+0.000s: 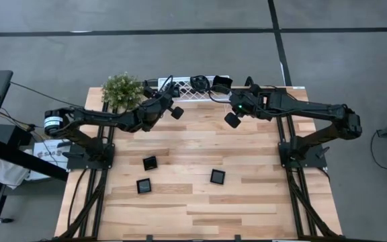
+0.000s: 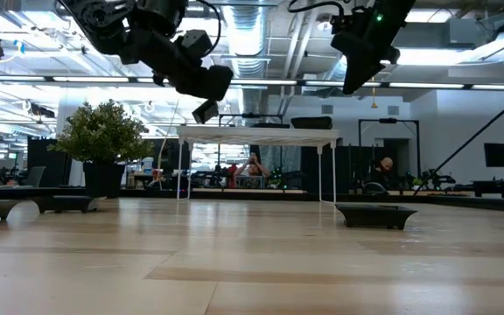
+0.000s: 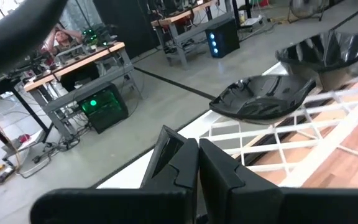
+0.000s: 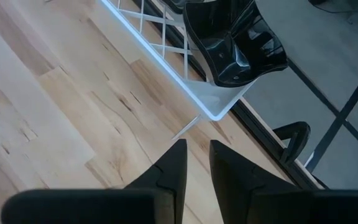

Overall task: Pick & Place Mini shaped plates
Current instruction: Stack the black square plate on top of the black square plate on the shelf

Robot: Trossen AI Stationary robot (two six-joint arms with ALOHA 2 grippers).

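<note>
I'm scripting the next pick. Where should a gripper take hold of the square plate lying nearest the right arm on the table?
Probably the square plate by one raised rim edge, coming straight down from above: it lies flat and low on the table, apart from the others.

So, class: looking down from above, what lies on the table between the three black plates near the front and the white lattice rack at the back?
In the high view, only bare wooden table lies between the three mini plates and the white rack; both arms hang above that stretch.
</note>
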